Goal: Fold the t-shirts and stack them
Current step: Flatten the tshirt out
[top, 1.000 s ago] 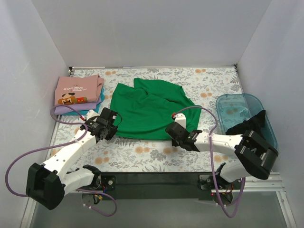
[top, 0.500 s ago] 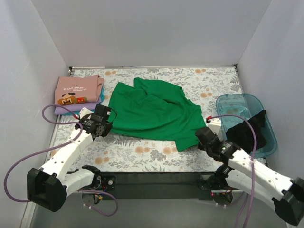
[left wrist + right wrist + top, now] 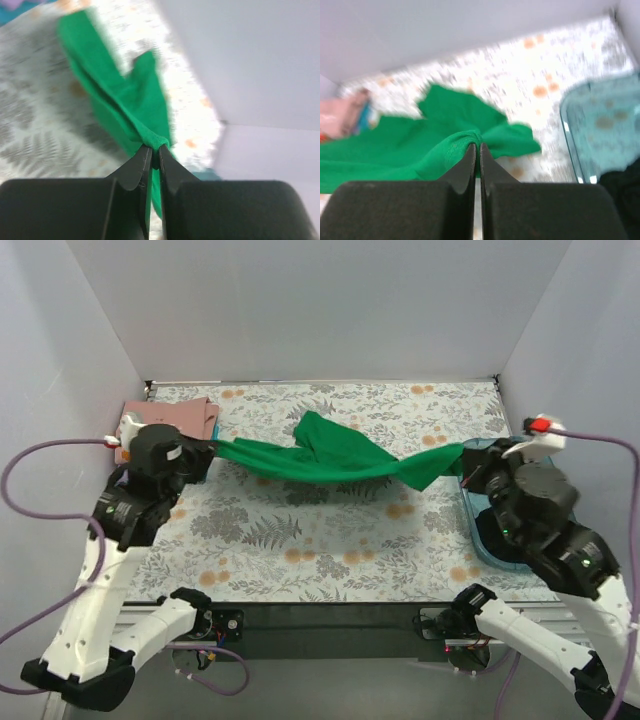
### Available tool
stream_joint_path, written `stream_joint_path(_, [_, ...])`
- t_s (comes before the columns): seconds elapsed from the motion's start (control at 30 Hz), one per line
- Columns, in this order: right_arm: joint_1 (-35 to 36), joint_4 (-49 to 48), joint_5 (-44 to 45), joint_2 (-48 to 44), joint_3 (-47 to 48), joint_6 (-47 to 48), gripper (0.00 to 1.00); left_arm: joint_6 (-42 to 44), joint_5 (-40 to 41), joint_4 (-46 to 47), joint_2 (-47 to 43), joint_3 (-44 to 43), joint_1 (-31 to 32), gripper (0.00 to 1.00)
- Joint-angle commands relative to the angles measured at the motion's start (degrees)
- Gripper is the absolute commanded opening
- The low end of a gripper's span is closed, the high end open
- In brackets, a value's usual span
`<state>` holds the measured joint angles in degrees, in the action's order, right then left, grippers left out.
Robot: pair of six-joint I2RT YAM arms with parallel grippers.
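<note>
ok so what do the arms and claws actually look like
The left arm and right arm have white links and bulky black joints, each trailing a purple cable. The left claw and right claw are slim black tapered fingers.

- The desk (image 3: 300, 540) has flowers and leaves printed all over it.
- A see-through blue-green bin (image 3: 600, 125) sits at its right side.
- White walls (image 3: 320, 310) stand around it.

This is a robot test booth in a lab. Plain white panels (image 3: 320, 310) wall in the flower-patterned table (image 3: 300, 550) at its back and both sides. Two white-and-black arms (image 3: 95, 590) trailing purple cables (image 3: 598, 437) stand on a black rail (image 3: 320, 618) along the table's near edge.
</note>
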<state>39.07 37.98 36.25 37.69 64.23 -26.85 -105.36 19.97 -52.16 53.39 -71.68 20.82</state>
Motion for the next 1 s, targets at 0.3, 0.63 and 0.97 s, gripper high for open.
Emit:
stream_joint_path(0.3, [-0.1,-3.2,-18.6,8.6,44.6,17.7,0.01,10.3,-8.5,0.7,-0.7,-39.1,-0.3,0.0])
stream_joint_path(0.63, [-0.1,-7.5,-20.8,10.6,55.9,19.8,0.01,12.0,-7.4,3.1,-3.1,-47.6,-0.3,0.0])
stream_joint_path(0.97, [-0.2,-19.6,7.7,19.6,35.7,29.5,0.01,9.5,6.4,4.8,2.5,-25.0,-0.3,0.0])
